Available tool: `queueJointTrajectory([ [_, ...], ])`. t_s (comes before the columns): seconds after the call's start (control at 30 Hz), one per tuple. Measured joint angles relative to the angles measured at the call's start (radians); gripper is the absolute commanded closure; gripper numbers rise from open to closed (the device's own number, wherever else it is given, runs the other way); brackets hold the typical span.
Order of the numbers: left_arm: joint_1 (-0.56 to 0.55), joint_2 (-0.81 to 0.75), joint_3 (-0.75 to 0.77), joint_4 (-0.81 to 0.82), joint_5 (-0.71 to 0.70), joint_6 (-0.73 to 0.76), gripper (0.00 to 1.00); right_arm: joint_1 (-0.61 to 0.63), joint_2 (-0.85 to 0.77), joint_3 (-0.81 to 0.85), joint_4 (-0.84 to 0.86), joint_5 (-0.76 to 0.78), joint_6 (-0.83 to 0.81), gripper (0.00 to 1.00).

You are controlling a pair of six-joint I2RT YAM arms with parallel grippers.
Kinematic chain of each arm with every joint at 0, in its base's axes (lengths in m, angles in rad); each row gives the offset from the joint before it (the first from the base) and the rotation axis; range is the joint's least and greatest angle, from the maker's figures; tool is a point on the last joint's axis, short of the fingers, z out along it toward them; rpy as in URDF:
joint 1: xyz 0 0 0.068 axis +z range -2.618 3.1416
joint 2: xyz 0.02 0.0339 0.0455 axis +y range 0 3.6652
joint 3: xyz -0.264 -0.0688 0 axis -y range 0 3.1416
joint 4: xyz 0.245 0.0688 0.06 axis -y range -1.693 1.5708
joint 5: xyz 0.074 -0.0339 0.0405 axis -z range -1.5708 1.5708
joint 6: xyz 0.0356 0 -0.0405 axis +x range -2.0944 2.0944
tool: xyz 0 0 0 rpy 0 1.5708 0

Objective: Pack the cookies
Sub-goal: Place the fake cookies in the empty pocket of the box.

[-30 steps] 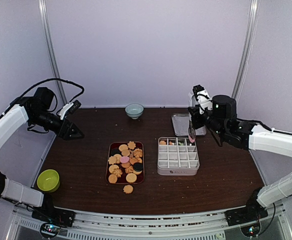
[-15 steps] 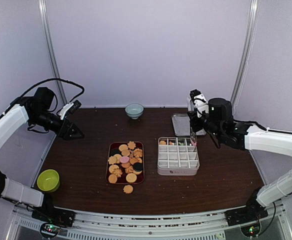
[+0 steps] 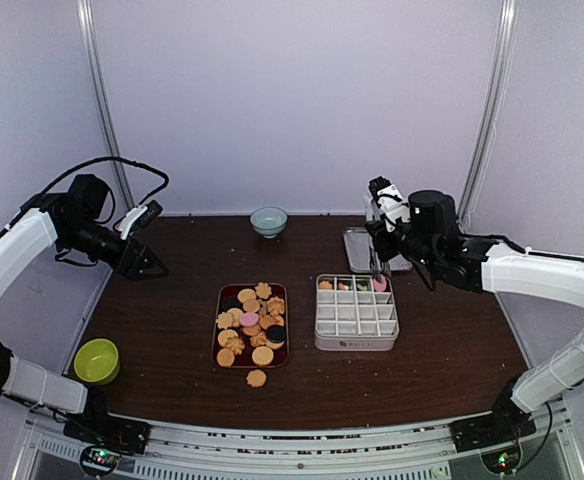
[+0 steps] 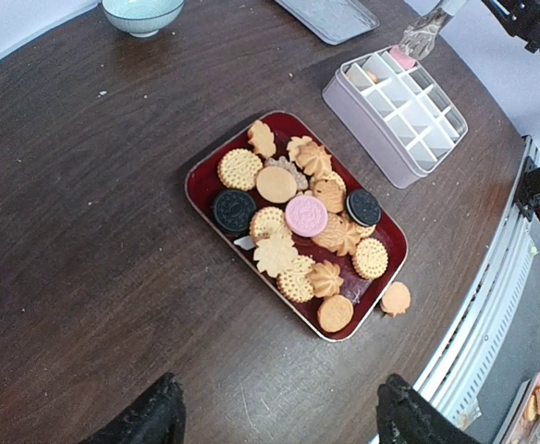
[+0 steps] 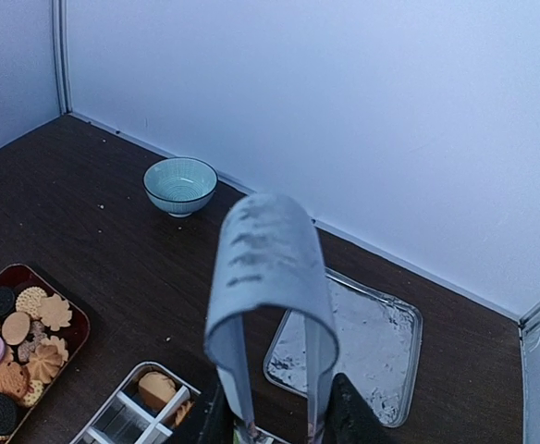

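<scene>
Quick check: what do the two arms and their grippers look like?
The left arm and right arm have white shells with black joints. A black cable loops above the left arm. The left gripper and right gripper have black, tapered fingers; a white part sits on the right one.

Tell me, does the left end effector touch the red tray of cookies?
Apart. The top external view shows the left end effector far to the left, with bare table between it and the red tray.

Cookies (image 4: 276, 184) mostly golden-orange, few black, pink; tray (image 4: 199, 205) dark red; divided box (image 4: 395, 162) white; tongs (image 5: 268, 268) silver-grey; table (image 4: 94, 213) dark brown
</scene>
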Motion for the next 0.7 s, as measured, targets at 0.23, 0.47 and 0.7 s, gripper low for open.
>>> queueJointTrajectory([
  [0.23, 0.0, 0.0, 0.002, 0.0, 0.0, 0.0, 0.26, 0.0, -0.003, 0.0, -0.003, -0.007, -0.001, 0.63],
  [0.47, 0.0, 0.0, 0.003, 0.0, -0.003, 0.0, 0.26, 0.034, -0.04, 0.022, -0.008, -0.011, 0.001, 0.66],
  [0.7, 0.0, 0.0, 0.003, 0.0, -0.012, 0.0, 0.26, 0.219, 0.031, 0.166, 0.032, -0.017, 0.008, 0.65],
])
